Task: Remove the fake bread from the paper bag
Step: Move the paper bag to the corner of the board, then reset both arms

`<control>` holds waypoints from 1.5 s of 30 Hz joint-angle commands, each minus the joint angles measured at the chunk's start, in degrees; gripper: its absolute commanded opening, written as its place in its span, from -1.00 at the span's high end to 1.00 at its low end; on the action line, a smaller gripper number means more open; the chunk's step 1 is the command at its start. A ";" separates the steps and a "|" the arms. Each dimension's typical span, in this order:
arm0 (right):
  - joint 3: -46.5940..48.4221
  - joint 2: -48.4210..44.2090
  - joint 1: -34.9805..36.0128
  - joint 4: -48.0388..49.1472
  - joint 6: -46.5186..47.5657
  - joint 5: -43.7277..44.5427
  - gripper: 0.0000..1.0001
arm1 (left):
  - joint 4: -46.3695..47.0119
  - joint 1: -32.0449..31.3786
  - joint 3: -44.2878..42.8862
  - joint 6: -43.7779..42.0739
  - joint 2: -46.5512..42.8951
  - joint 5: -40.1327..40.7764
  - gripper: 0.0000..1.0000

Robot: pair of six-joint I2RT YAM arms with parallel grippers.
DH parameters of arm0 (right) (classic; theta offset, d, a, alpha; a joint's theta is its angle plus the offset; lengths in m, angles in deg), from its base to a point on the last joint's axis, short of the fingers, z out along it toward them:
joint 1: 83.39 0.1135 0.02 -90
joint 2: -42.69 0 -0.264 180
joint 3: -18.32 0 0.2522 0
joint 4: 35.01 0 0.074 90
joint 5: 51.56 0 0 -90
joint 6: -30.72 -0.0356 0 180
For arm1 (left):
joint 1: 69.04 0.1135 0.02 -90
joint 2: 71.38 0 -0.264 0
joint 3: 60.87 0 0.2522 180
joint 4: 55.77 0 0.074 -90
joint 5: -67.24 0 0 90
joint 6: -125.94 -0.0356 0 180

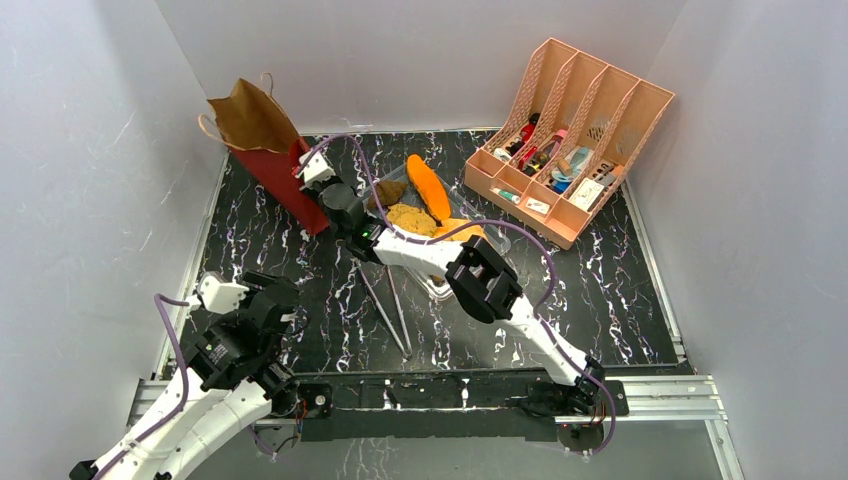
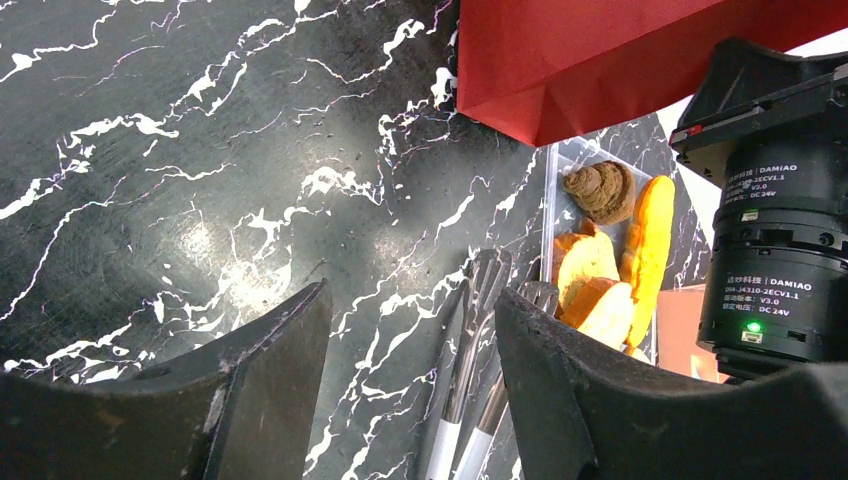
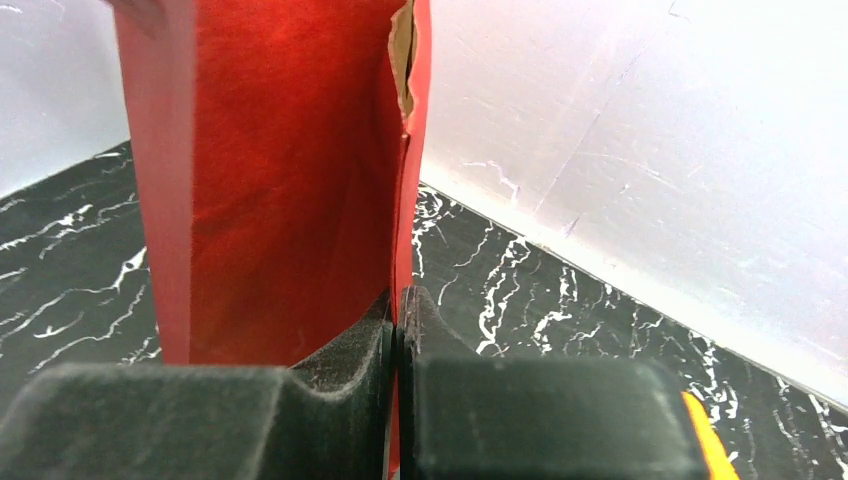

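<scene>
right pincer (image 3: pixel 398 322) clamps the red paper bag (image 3: pixel 280 180) by its side edge.

Inside of paper bag (image 1: pixel 280 175), far-left corner, hidden, organiser (image 1: pixel 516 95) contents, far-right corner, too small to identify.

A black tabletop (image 1: pixel 620 300), veined with white like marble, forms the floor of a white booth. A plain back wall (image 1: pixel 400 60) closes it behind, while a left wall (image 1: pixel 80 200) and a right wall (image 1: pixel 770 200) rise at the sides, all faintly scuffed. Silver aluminium rails (image 1: pixel 660 398) frame the top's near edge and run along both sides. The surface is glossy and throws back soft pale patches of light. Toward the far right corner stands a peach-coloured slotted desk organizer (image 1: pixel 650 110), its four bays holding small items.
</scene>
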 commanded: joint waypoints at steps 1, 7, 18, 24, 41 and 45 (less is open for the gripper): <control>1.97 -4.51 -0.66 3.55 5.69 -0.21 1.00 | -0.10 -0.18 0.48 0.93 -0.50 0.40 -0.18; -0.08 -4.27 -0.74 2.10 3.24 -1.06 0.97 | 0.51 -0.19 0.52 0.43 0.06 -0.07 -0.18; -11.17 -10.19 -0.63 5.71 -0.37 -0.10 -0.06 | 1.85 -0.18 1.31 0.02 0.49 -1.36 -0.19; -18.67 -16.17 0.82 7.53 -0.97 1.10 -0.24 | 2.65 -0.18 0.07 -1.93 1.81 -1.48 -0.20; -52.66 -51.85 4.62 -8.54 -17.01 23.34 -0.78 | 26.23 -0.13 0.16 -31.63 16.39 -2.12 -0.22; -59.93 -63.24 2.77 -20.93 -27.99 26.63 -0.89 | 34.40 -0.09 2.42 -41.84 21.41 -2.10 -0.22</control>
